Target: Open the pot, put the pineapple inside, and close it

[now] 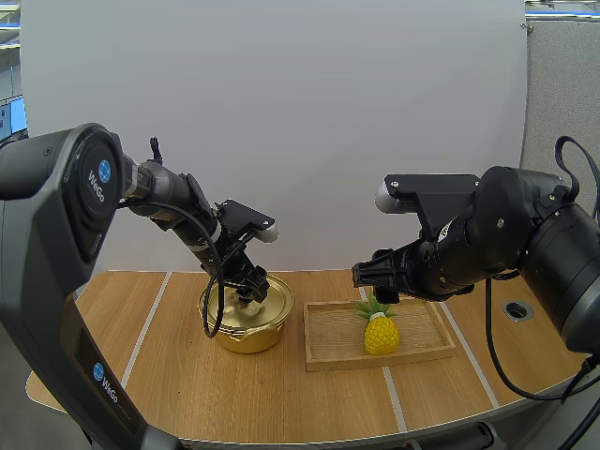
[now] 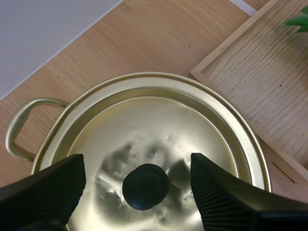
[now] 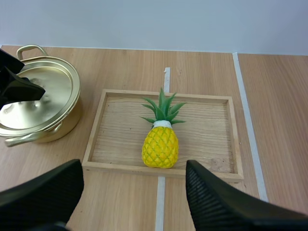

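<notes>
There are two grippers, one pot, one lid, one tray and one pineapple.

My left gripper (image 1: 252, 285) is low over the lid (image 2: 202, 125). Its two fingers (image 2: 45, 190) are spread wide, one on each side of the round black knob (image 2: 145, 186). They do not touch it. The left wrist view shows that knob close up, but in the high view the gripper hides it.

My right gripper (image 1: 377, 278) hangs above the wooden tray (image 3: 211, 159), fingers wide apart and holding nothing.

The shiny gold pot (image 1: 246, 333) sits on the table (image 1: 281, 403) with its lid on, just beside the tray. The right wrist view shows its looped handles.

The pineapple (image 3: 160, 146) is in the middle of the tray. It is small and yellow with criss-cross skin, a white ring and spiky green leaves. It lies on its side.
</notes>
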You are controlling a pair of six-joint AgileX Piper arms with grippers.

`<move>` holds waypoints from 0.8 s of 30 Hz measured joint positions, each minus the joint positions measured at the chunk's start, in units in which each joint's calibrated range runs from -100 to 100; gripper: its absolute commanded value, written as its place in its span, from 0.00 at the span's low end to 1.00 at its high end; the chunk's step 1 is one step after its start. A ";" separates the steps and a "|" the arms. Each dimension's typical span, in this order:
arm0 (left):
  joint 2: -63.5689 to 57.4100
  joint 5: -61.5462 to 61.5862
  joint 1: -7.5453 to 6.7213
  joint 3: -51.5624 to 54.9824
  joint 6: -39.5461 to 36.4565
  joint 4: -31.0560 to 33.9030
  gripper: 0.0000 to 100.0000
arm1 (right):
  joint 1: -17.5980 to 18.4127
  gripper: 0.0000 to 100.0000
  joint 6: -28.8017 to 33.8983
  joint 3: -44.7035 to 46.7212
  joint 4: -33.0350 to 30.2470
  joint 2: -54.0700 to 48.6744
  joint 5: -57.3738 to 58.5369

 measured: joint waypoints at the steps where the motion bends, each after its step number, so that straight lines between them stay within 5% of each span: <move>1: 0.00 0.00 0.00 0.00 -0.09 0.00 1.00 | 0.00 1.00 0.00 0.00 0.00 0.00 0.00; 4: 0.00 0.00 0.00 0.00 -0.96 0.00 0.93 | 0.00 1.00 0.00 0.00 0.00 0.00 0.00; 11: 0.00 3.20 0.00 0.00 -3.05 1.51 0.06 | 0.00 1.00 0.00 0.00 0.00 0.00 0.00; 12: 0.00 3.20 0.00 -0.13 -3.16 1.79 0.00 | 0.00 1.00 0.00 0.00 0.00 0.00 0.00; 24: -0.64 6.32 0.00 -2.26 -5.60 3.50 0.00 | 0.00 1.00 0.00 0.00 0.00 0.00 0.00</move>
